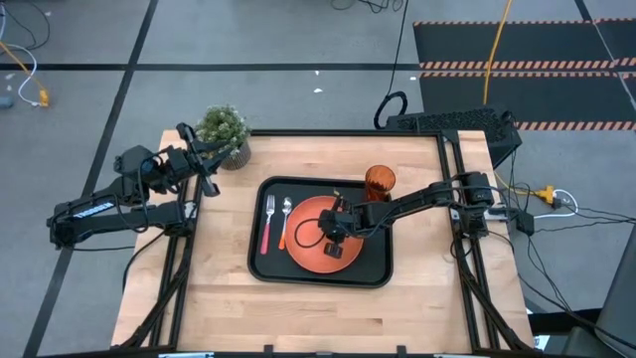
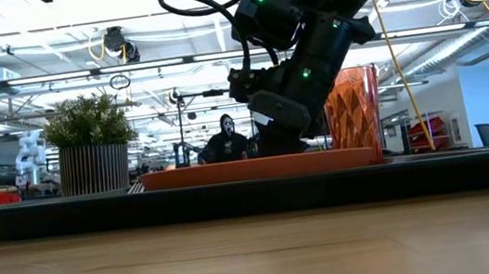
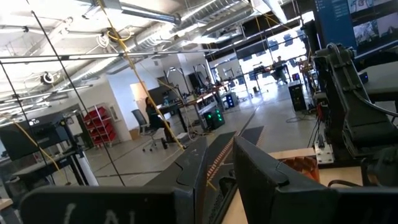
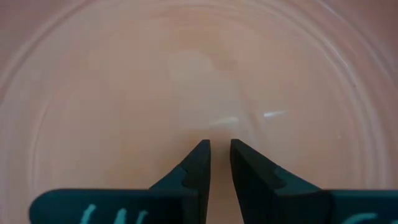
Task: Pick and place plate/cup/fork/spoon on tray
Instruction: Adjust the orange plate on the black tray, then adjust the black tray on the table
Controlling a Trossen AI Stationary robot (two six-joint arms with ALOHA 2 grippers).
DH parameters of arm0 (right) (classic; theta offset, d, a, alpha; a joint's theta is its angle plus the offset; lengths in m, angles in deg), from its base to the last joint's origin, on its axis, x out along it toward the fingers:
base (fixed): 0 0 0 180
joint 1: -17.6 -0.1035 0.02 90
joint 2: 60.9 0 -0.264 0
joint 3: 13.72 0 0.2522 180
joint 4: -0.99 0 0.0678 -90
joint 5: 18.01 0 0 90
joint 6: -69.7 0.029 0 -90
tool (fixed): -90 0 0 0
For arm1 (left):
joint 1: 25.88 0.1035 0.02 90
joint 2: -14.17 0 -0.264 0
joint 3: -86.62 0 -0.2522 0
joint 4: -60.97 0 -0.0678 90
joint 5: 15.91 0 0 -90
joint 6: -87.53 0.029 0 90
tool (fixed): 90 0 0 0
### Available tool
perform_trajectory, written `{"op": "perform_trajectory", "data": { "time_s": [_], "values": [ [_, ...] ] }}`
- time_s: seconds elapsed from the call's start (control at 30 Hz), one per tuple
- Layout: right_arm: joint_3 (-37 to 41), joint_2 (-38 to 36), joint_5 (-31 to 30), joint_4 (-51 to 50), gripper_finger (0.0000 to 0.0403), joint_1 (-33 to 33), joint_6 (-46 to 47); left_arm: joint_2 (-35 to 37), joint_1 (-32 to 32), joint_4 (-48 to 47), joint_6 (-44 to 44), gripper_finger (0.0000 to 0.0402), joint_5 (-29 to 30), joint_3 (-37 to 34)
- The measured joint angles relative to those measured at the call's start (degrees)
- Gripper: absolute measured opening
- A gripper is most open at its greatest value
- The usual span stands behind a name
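Note:
The orange plate point(image 1: 308, 249) lies flat in the middle of the black tray point(image 1: 378, 276), and it also shows in the low view point(image 2: 202, 173). The fork point(image 1: 266, 234) and the spoon point(image 1: 284, 229) lie side by side on the tray to the plate's left. The amber cup point(image 1: 380, 181) stands upright at the tray's far right corner. My right gripper point(image 4: 219, 146) points down at the plate's middle, its fingers all but closed and empty. My left gripper point(image 3: 221, 165) waits at the table's far left by the plant, its fingers close together. My right gripper's fingertips point(image 4: 202, 152) stand at the plate's smooth middle point(image 4: 205, 93), coming from above. I cannot tell whether they touch it. Nothing is between the fingers.
A potted green plant point(image 1: 224, 129) stands at the table's far left corner, next to my left arm. Bare wood point(image 1: 318, 313) lies between the tray and the table's near edge. In the low view, the cup point(image 2: 354, 114) rises behind the plate.

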Motion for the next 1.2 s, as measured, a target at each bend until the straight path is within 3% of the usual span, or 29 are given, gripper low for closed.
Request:
{"op": "perform_trajectory", "data": {
  "time_s": [0.37,0.9,0.97,1.1,1.2],
  "values": [
    [0.18,-1.75,-1.16,-0.23,0.0059,-0.44,0.7,0.0,0.01,-0.04,0.0,0.0081,0.0,0.0],
    [0.13,-16.78,-2.78,-6.71,0.0059,-5.82,6.44,0.02,0.01,-0.42,-0.26,0.0081,0.0,0.0],
    [0.13,-17.44,-0.88,-10.31,0.0059,-7.07,9.75,0.0,0.0,-0.48,-0.27,0.0081,0.01,0.0],
    [0.13,-17.78,9.25,-16.74,0.0059,-11.19,18.66,0.0,0.01,-0.91,-0.26,0.0081,0.01,0.0],
    [0.13,-17.15,10.94,-16.68,0.0059,-15.45,24.88,0.02,0.01,-0.81,-0.24,0.0081,0.02,0.0]
  ]
}}
